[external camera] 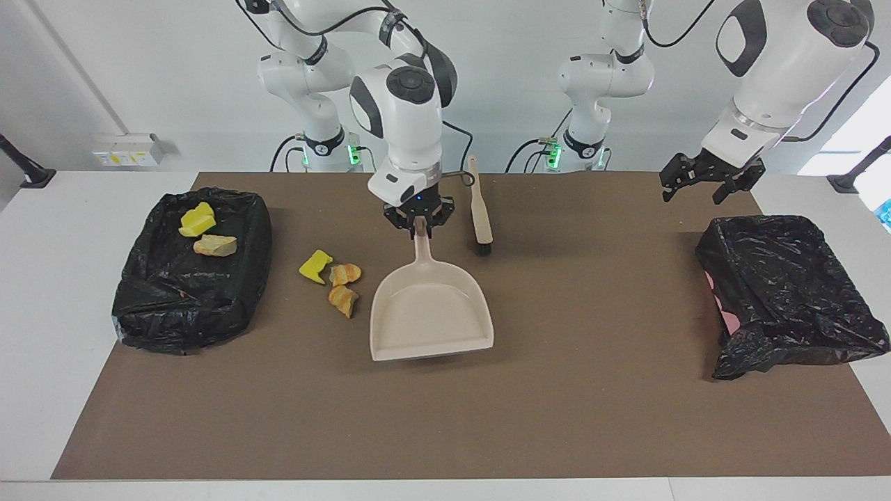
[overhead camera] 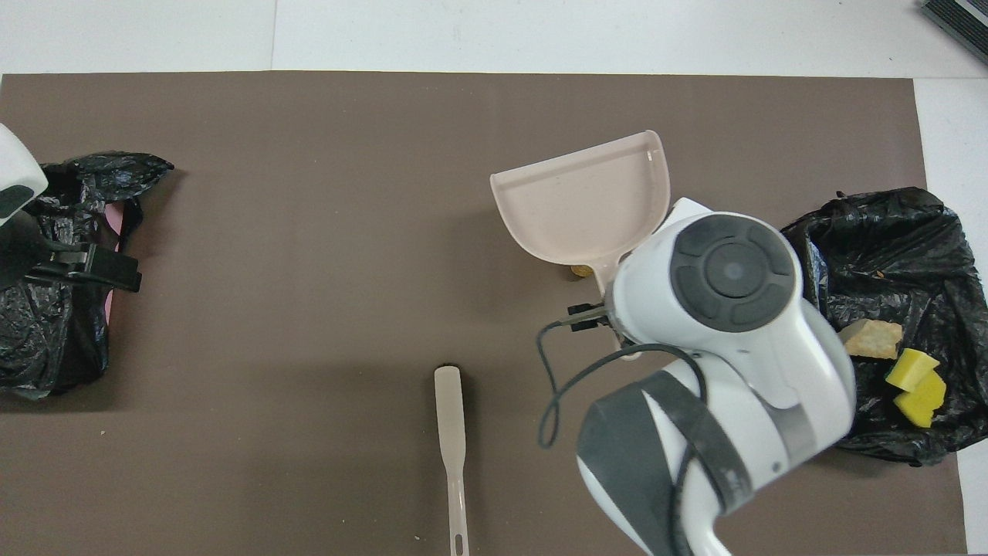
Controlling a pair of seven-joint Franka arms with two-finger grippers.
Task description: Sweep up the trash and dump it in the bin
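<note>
My right gripper (external camera: 420, 224) is shut on the handle of the beige dustpan (external camera: 431, 314), holding it over the middle of the mat with its mouth pointing away from the robots. Beside the pan, toward the right arm's end, lie loose trash pieces: a yellow chunk (external camera: 314, 266) and two tan lumps (external camera: 345, 273) (external camera: 343, 300). A sliver of another tan lump (overhead camera: 580, 271) peeks from under the pan (overhead camera: 587, 201). The black-bagged bin (external camera: 174, 320) holds a yellow piece (external camera: 197, 219) and a tan piece (external camera: 216, 245). My left gripper (external camera: 703, 182) hangs open.
The beige brush (external camera: 480, 209) lies on the mat near the robots, close beside my right gripper. A second black-bagged container (external camera: 786, 292) sits at the left arm's end, with my left gripper above its inner edge. In the overhead view my right arm covers the loose trash.
</note>
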